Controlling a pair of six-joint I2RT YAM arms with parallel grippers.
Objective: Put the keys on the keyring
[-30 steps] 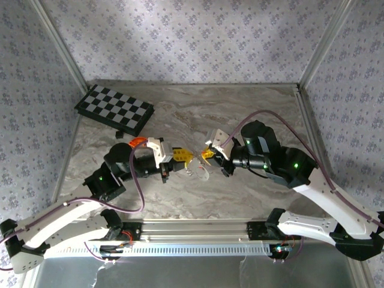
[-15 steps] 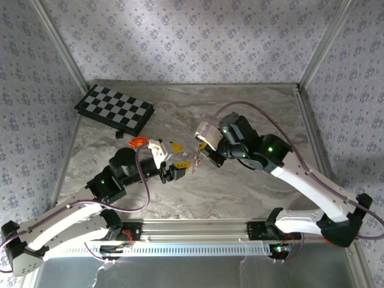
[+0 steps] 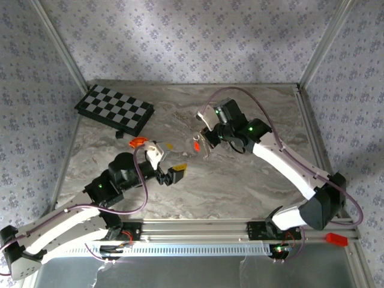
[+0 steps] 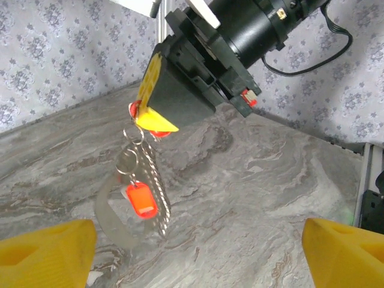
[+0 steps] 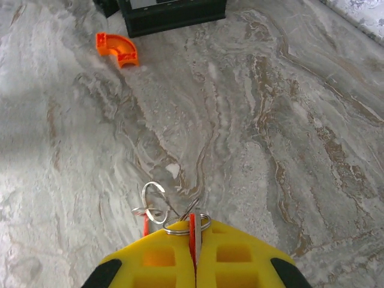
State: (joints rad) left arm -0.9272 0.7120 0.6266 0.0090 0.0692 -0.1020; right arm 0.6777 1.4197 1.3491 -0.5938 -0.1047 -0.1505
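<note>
1. Right claw (image 4: 150, 120) is hanging above the counter (image 4: 258, 198), its yellow pads pressed together on one red tag among the keys (image 4: 141, 200). A second red key tag and a few small split rings are dangling beneath it.
2. The keyring (image 4: 157, 180), a silvery loop with a ridged edge, is hanging in the same cluster, off the surface. The pieces look linked, but I cannot tell which key is threaded onto what.
3. Left claw (image 3: 174, 158) is standing wide open and carrying nothing, facing the cluster from just beside it.
4. Handling judgement:
   - The whole bunch is looking very light. Each piece is stiff metal or plastic, but the joints between them are loose, so it is likely to swing and twist with any arm motion.
   - The thin bare metal is probably slippery.
   - The best holds seem to be the flat red tags or a long straight side of the loop, not the tiny rings.
5. The counter is a smooth, hard, grey marbled slab, so dropped pieces would probably skid and lie flat, awkward to pinch.
6. Grey floral wallpaper (image 3: 180, 42) is lining the three walls. A chequered board (image 3: 114, 108) is lying at the far left, with an orange curved piece (image 5: 117, 48) near it.
</note>
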